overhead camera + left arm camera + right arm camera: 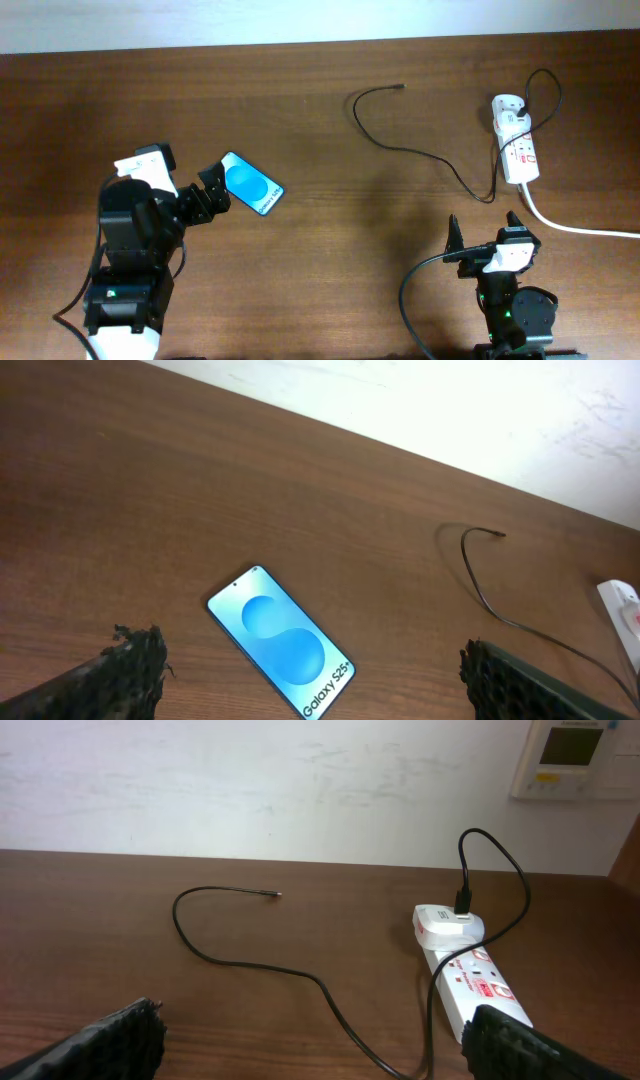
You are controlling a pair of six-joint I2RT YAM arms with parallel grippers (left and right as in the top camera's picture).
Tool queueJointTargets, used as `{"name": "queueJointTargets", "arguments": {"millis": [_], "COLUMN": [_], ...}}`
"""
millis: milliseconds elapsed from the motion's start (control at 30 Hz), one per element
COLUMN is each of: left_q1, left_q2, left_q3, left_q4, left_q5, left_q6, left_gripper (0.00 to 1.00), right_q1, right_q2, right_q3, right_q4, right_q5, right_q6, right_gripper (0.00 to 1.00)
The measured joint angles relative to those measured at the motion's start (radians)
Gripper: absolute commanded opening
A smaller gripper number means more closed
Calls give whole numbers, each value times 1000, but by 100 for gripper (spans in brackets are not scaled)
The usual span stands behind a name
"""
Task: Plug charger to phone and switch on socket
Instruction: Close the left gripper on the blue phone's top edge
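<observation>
Our left tool [212, 192] gapes empty well above the slim blue-screened phone [251, 184]; our right tool [483, 236], equally wide, faces the thin black charger cable [250, 966], presumably one job each.

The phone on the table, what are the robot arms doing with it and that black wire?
The two arms are getting ready to charge the phone. The left gripper is open still well above the phone and is not holding it. The right gripper is open too, near the socket, and holds nothing. The charger has its white plug on the socket. Its little tip lies loose on the table, away from the phone, so nothing is plugged into the phone yet.
</observation>
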State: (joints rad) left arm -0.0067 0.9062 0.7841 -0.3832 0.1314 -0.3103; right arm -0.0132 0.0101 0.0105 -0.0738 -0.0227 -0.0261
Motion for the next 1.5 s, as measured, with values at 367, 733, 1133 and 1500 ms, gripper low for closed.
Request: {"name": "queueJointTargets", "arguments": {"millis": [367, 733, 1133, 1500], "left_q1": [-120, -170, -171, -171], "left_q2": [65, 473, 831, 983], "left_q3": [96, 317, 322, 360], "left_q4": [-16, -22, -71, -87], "left_q5": [-31, -38, -192, -195], "left_q6": [50, 57, -409, -630], "left_gripper": [99, 99, 99, 99], "right_q1": [0, 0, 0, 0], "right_q2": [0, 0, 0, 0], "right_q3": [0, 0, 0, 0], "right_q4": [0, 0, 0, 0], "right_q5": [0, 0, 0, 0], "right_q6": [0, 0, 0, 0], "right_gripper": [99, 99, 99, 99]}}
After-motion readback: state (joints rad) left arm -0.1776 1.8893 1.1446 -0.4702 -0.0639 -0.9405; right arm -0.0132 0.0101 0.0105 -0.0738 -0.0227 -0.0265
